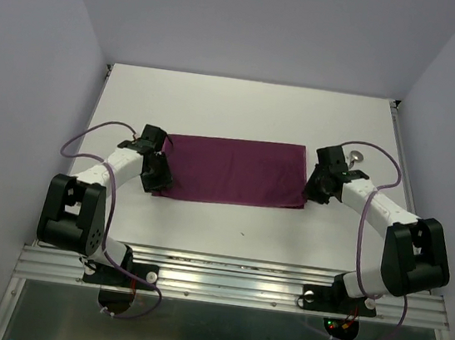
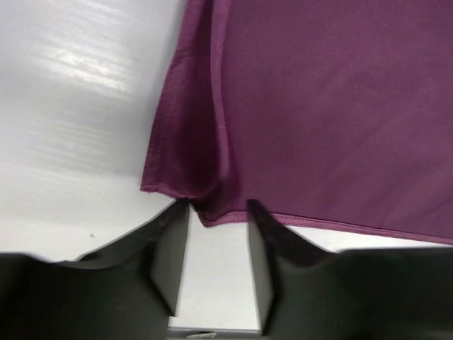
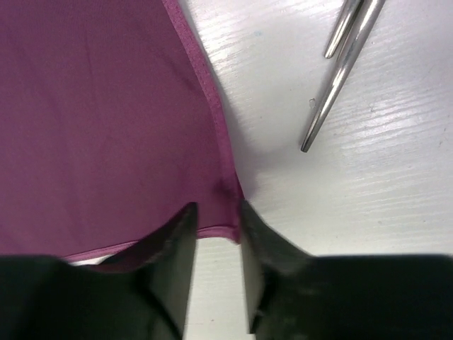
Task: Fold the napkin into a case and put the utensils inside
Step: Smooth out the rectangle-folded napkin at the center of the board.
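Okay, top view first: I see the napkin (image 1: pixel 231 171) lying flat mid-frame on the white table (image 1: pixel 244 109), folded to a wide rectangle with its long side running left to right. The left gripper (image 1: pixel 159 178) sits at its lower-left corner and the right gripper (image 1: pixel 310 196) at its lower-right corner, both down low at the table. In the left wrist view the napkin (image 2: pixel 318 106) fills the upper right of the frame. Doubled layers show along its left edge, one hem offset from the other. The corner lands right at the tips of the left gripper (image 2: pixel 218 211). Its fingers (image 2: pixel 170 248) stand apart with bare table between them and nothing clamped, so I call it open. In the right wrist view the napkin (image 3: pixel 99 120) fills the left half, and its hemmed corner sits between the tips of the right gripper (image 3: pixel 214 211). Those fingers (image 3: pixel 177 262) are apart too, with a narrower gap than the left, white table showing through, and the cloth not pinched. The utensils (image 3: pixel 337 78) lie in the upper right of that frame: two thin shiny handles side by side on bare table, near the napkin edge, not touching it. In the top view the utensils (image 1: pixel 353 159) are only a small shiny bit by the right arm, right of the napkin's upper-right corner, mostly hidden.
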Controlling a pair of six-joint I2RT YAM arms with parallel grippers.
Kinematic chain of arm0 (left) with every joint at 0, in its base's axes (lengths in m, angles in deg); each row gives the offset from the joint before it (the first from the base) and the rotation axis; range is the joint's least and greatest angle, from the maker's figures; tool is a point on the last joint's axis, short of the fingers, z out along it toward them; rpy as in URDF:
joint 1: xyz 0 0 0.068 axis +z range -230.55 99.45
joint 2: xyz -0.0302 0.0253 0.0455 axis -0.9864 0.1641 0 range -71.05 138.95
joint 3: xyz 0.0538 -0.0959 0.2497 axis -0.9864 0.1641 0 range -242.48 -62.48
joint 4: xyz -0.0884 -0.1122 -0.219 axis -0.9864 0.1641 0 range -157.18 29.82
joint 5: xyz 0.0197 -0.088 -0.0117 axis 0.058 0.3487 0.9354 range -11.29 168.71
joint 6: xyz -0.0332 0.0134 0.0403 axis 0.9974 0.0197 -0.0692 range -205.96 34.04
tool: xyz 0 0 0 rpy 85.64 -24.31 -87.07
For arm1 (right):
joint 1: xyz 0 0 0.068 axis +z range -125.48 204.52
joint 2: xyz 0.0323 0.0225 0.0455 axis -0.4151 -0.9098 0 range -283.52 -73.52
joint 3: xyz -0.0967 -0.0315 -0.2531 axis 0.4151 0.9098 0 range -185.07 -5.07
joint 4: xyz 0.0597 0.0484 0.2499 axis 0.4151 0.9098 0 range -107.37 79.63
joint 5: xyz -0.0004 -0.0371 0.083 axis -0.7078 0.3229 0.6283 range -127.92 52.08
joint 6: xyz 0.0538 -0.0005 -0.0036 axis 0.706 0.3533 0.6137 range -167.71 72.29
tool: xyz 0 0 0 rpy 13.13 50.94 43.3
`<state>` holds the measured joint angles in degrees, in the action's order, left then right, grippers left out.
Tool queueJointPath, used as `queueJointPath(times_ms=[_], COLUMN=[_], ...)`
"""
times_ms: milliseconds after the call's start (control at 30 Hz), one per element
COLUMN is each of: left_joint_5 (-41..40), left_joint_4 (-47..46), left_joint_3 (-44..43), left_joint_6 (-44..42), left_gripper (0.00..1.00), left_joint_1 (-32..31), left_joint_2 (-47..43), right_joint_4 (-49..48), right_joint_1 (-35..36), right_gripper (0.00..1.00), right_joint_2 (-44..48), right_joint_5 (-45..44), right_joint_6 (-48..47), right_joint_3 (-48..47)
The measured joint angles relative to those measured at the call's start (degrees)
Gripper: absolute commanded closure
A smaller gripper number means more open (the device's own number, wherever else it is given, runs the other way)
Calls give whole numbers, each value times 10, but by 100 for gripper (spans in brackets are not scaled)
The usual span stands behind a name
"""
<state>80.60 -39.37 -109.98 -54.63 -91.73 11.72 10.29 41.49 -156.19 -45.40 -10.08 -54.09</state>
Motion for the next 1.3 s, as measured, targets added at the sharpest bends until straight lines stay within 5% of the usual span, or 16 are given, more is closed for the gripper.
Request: queueJointPath(times_ms=[167, 267, 467, 867, 1300], left_joint_5=[-43, -67, -87, -38, -28], left_joint_4=[38, 51, 37, -6, -29], left_joint_3=[-40, -95, -224, -368, -482], left_joint_6=[3, 2, -6, -31, -59], left_gripper=[50, 60, 73, 76, 77], left_joint_1=[0, 0, 0, 13, 47], left_joint_2=[0, 0, 47, 285, 416], right_joint_4=[3, 3, -8, -31, -41], right_joint_1=[0, 0, 0, -18, -61], right_gripper=[58, 59, 73, 83, 85], right_joint_2=[0, 0, -44, -247, -413], right_joint_5=[-3, -11, -26, -3, 20], right_joint_6=[-10, -15, -33, -78, -98], right_joint_3=[-17, -42, -116, -306, -445])
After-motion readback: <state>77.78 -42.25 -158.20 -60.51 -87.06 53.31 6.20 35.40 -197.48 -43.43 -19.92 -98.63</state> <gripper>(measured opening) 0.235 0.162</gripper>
